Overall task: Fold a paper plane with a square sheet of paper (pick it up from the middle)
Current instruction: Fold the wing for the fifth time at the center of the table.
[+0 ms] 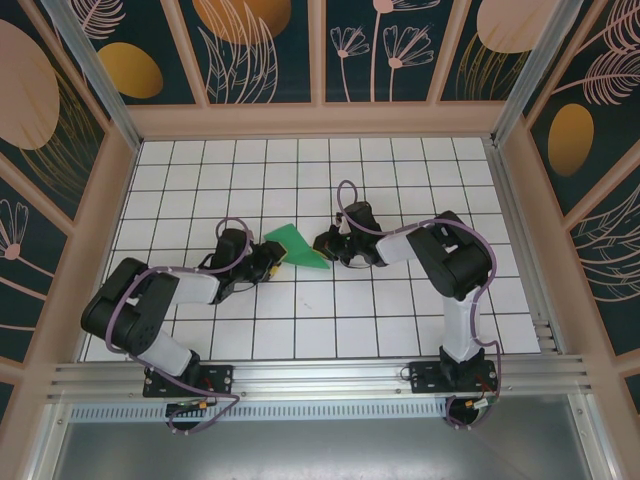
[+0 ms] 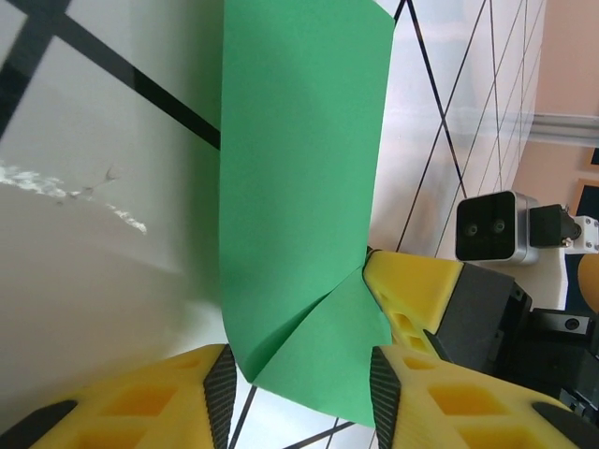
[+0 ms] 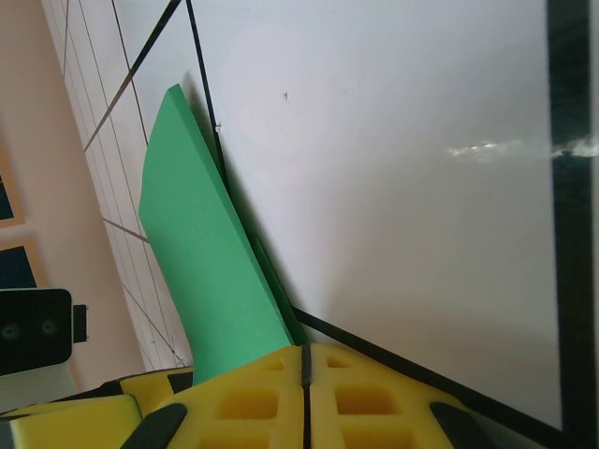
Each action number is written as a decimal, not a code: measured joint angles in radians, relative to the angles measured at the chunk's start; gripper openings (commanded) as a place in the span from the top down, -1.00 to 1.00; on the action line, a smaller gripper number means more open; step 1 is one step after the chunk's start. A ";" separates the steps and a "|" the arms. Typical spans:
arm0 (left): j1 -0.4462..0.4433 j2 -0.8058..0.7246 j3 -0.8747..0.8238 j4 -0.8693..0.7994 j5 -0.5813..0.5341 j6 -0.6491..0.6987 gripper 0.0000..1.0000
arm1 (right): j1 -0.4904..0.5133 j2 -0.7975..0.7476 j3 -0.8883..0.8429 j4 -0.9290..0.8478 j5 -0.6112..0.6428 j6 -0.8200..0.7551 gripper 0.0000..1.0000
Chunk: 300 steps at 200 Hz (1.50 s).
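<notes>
Pinching the green sheet (image 1: 297, 247) edge, right tool (image 3: 304, 357) is closed; left tool (image 2: 298, 388) half-open around it.

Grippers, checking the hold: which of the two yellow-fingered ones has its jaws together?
The right gripper: its jaws meet in a thin seam, pinching the folded bright green paper sheet. The left gripper holds its jaws apart, paper between them.
</notes>
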<state>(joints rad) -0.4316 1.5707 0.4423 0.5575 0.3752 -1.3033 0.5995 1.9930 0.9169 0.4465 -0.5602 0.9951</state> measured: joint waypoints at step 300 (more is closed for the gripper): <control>-0.003 0.029 0.218 -0.278 -0.043 0.072 1.00 | 0.334 -0.181 -0.180 0.198 0.568 -1.246 0.24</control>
<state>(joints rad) -0.4343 1.5993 0.6605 0.2794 0.3317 -1.2308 0.9333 1.8122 0.7364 0.6441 0.0082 -0.2512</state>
